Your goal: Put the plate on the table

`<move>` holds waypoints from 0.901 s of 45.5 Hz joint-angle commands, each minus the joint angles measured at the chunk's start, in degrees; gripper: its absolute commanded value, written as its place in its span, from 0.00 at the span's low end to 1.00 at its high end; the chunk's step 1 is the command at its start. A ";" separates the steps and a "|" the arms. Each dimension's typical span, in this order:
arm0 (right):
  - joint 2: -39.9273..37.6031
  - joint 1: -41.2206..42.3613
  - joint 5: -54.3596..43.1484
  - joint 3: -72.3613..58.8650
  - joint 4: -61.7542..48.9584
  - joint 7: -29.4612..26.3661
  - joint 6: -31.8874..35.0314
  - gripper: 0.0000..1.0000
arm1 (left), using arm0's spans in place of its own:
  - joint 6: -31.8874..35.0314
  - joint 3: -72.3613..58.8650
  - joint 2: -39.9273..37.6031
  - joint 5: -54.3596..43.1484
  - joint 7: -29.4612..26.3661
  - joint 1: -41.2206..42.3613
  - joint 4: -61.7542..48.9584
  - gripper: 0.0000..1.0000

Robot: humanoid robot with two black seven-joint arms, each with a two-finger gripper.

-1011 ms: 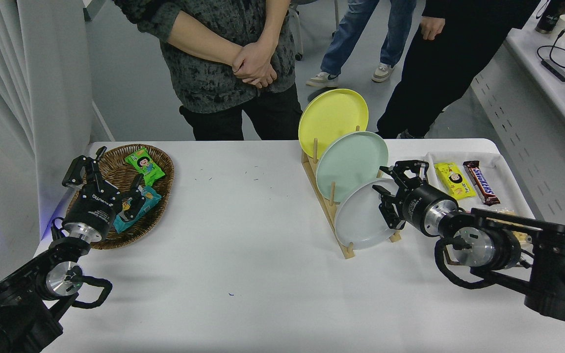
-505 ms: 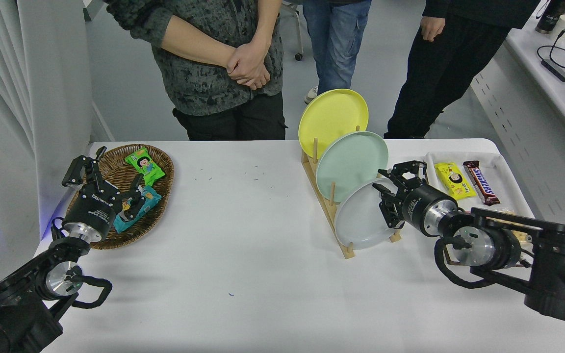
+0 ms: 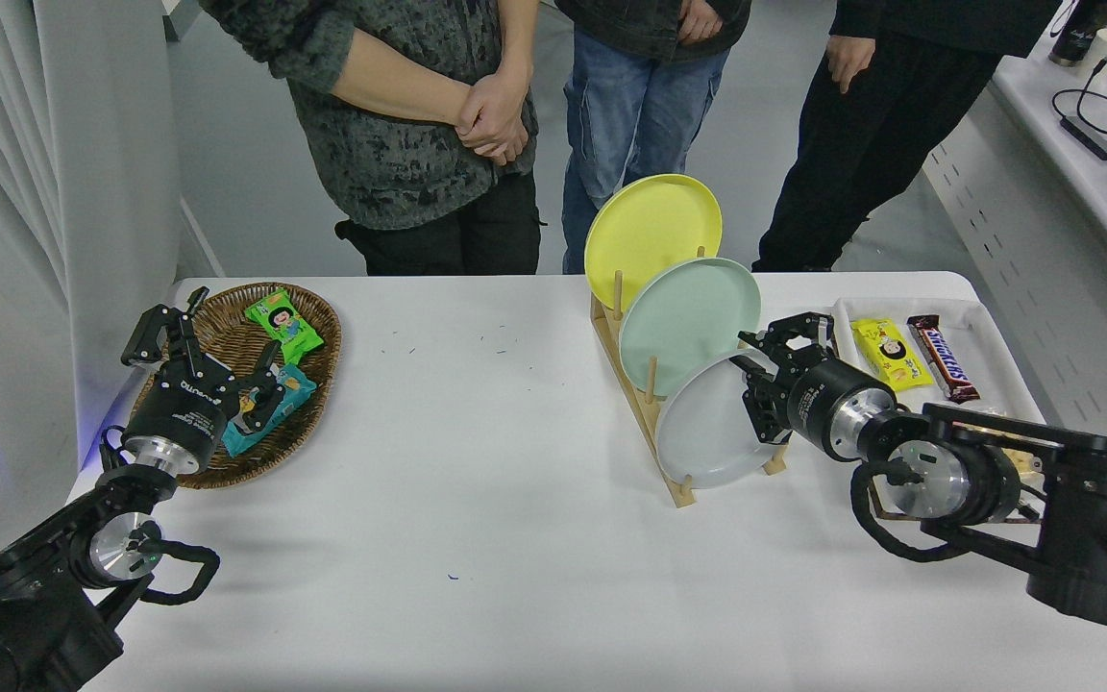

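The light grey plate [image 3: 707, 432] stands on edge in the front slot of a wooden rack [image 3: 645, 415] on the white table [image 3: 477, 500]. The mint-green plate [image 3: 688, 322] and the yellow plate [image 3: 650, 231] stand behind it in the same rack. My right gripper [image 3: 763, 380] is nearly closed at the grey plate's right rim, with one finger above the rim and one below it. My left gripper [image 3: 208, 351] is parked open at the lower left, over the wicker basket.
The wicker basket [image 3: 328, 332] with snack packs sits at the left. A white tray [image 3: 991, 332] with a chocolate bar [image 3: 943, 358] and a yellow snack [image 3: 890, 354] sits right of the rack. Three people stand at the far edge.
My right gripper has closed further on the grey plate's right rim. The people at the far side have shifted. The left arm has not moved.
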 commanded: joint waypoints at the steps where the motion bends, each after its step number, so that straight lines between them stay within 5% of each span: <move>1: 0.00 0.08 -0.01 -0.01 -0.05 -0.06 0.00 0.20 | -0.06 0.01 -0.08 0.00 0.00 0.00 0.00 0.98; 7: 0.00 0.08 -0.01 -0.01 0.04 -0.32 0.00 0.13 | 0.02 0.01 0.01 0.00 0.00 0.00 0.00 0.98; 41: -2.02 2.46 0.08 -0.01 1.89 -1.55 -0.09 0.08 | 0.02 0.01 -0.08 0.00 0.00 0.00 0.00 0.98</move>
